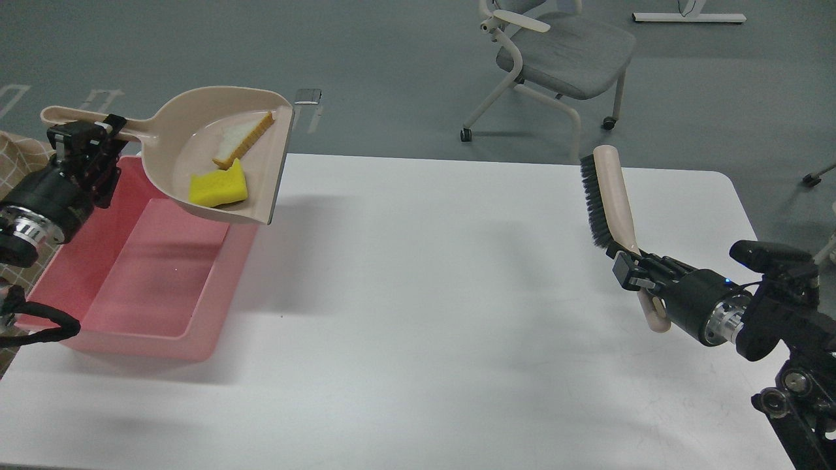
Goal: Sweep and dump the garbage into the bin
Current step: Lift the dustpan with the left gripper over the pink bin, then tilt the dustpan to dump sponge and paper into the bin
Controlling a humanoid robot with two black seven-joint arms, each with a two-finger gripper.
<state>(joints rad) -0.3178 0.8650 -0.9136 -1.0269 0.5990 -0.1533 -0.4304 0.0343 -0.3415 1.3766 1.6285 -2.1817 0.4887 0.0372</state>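
My left gripper is shut on the handle of the beige dustpan and holds it in the air over the far right part of the pink bin. The pan carries the triangular bread slice and the yellow sponge block, both near its open lip. The bin stands at the table's left edge and looks empty inside. My right gripper is shut on the handle of a beige brush with black bristles, held upright above the table's right side.
The white table spreads between the two arms. A checked cloth lies at the far left behind the bin. A grey office chair stands on the floor beyond the table.
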